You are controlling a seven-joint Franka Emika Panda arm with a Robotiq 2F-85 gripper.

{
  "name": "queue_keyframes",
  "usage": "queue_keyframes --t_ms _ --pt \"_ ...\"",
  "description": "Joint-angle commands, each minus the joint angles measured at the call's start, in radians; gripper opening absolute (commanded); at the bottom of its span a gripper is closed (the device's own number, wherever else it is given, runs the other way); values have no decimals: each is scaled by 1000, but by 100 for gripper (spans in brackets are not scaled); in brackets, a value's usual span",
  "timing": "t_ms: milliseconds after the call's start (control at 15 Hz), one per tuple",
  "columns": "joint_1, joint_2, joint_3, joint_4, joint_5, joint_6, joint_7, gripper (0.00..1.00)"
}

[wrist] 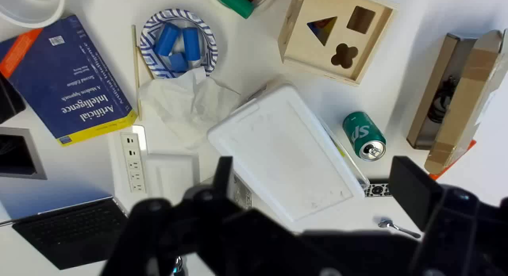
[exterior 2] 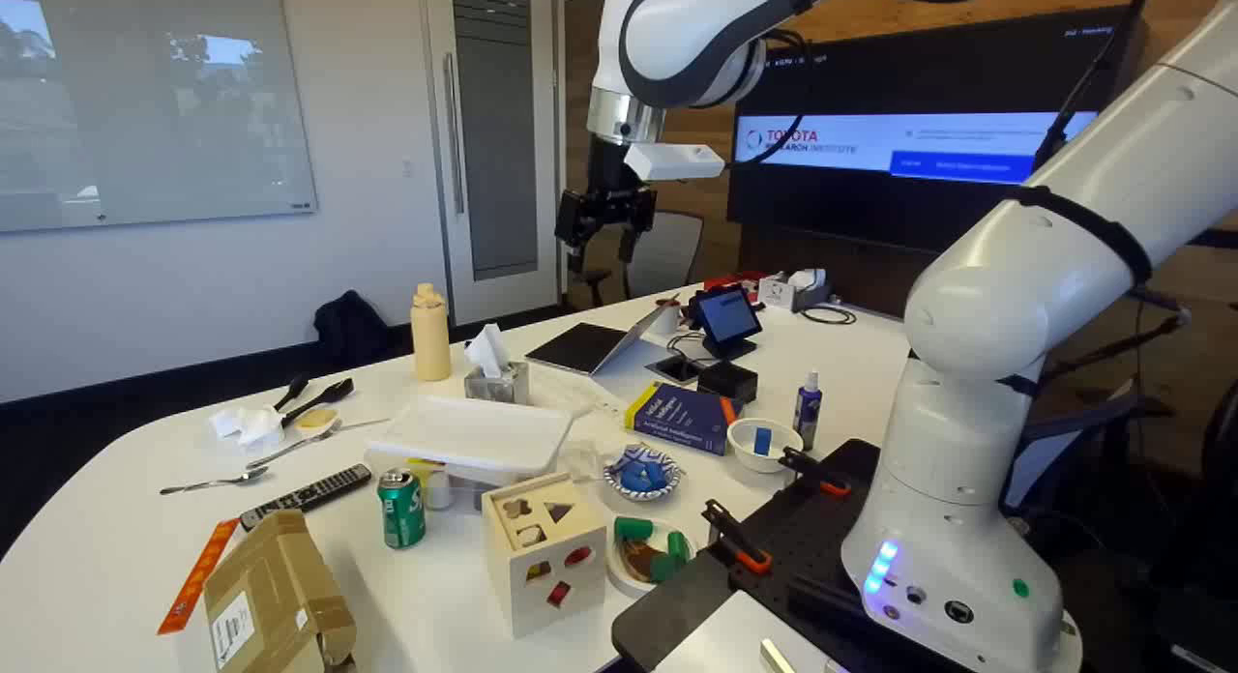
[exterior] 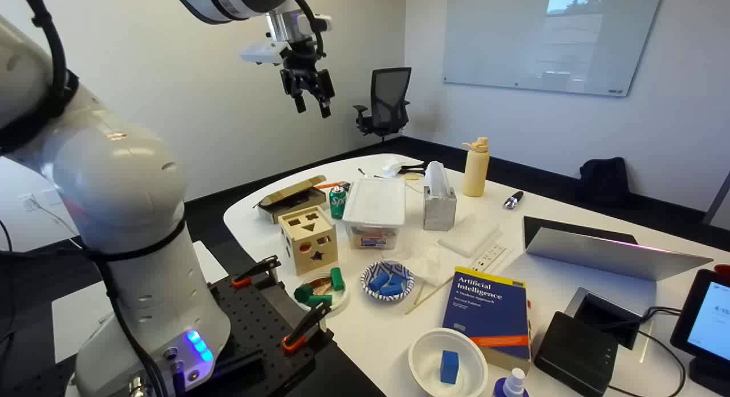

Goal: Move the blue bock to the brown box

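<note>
While my gripper (exterior: pixel 312 107) hangs, jaws apart, high in an exterior view, a blue block (exterior: pixel 449 367) sits in the bottom white bowl (exterior: pixel 422 360), the brown box (exterior: pixel 292 193) centre-left.

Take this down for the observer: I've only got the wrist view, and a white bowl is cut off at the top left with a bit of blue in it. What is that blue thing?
Observer: It's a single blue block, seen whole inside the white bowl in both exterior views.
Operator: Anything tall next to that bowl that I might knock?
Observer: Yes, a spray bottle stands upright beside it; I can't tell whether they touch.
Operator: And is my gripper down near the table?
Observer: No, the gripper hangs well above the table in both exterior views.
</note>
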Motion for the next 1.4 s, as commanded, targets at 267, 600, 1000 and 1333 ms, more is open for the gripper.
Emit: queue_keyframes --t_ms 267,600,1000,1333 --pt "-122 96 -42 -82 -99 235 66 100" --pt "-326 302 -157 -132 -167 594 107 100" --pt "-593 577 -218 -14 -364 699 311 100" --pt "-625 763 -319 125 -555 585 605 100"
